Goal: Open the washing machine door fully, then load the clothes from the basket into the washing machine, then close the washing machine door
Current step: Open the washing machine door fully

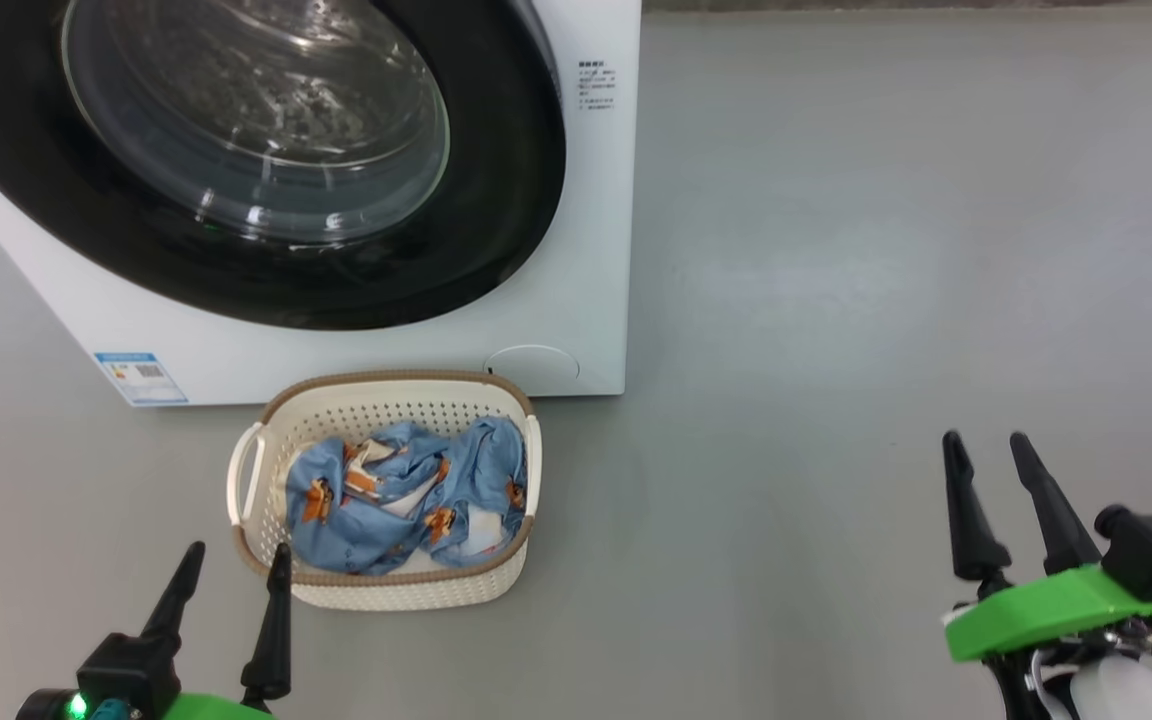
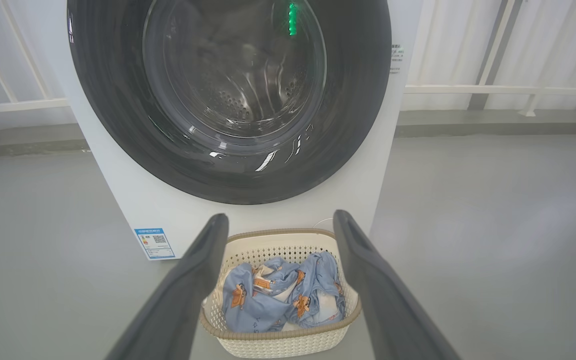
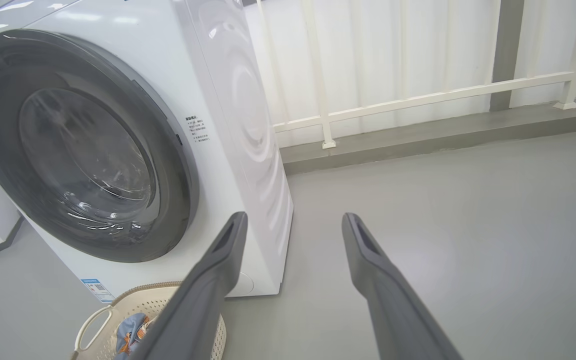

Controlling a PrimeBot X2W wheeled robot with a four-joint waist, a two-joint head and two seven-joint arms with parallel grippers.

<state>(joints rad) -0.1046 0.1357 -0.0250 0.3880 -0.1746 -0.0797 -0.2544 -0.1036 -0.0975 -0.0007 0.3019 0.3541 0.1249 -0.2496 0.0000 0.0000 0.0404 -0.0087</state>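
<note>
The washing machine door [image 1: 256, 150], a glossy black ring around a bulging clear glass bowl, lies shut against the white washing machine [image 1: 576, 300], so the opening step appears not yet begun; the next move likely calls for a gripper to catch the door's rim and swing it wide. Directly before the machine, the cream perforated plastic basket [image 1: 386, 395], brown-rimmed, holds the crumpled blue printed clothes [image 1: 406, 495]. The left gripper [image 1: 239, 547], farther out from the machine than the basket, and the right gripper [image 1: 984, 436], off to the machine's right over smooth grey floor [image 1: 836, 300], both stand wide and empty.
</note>
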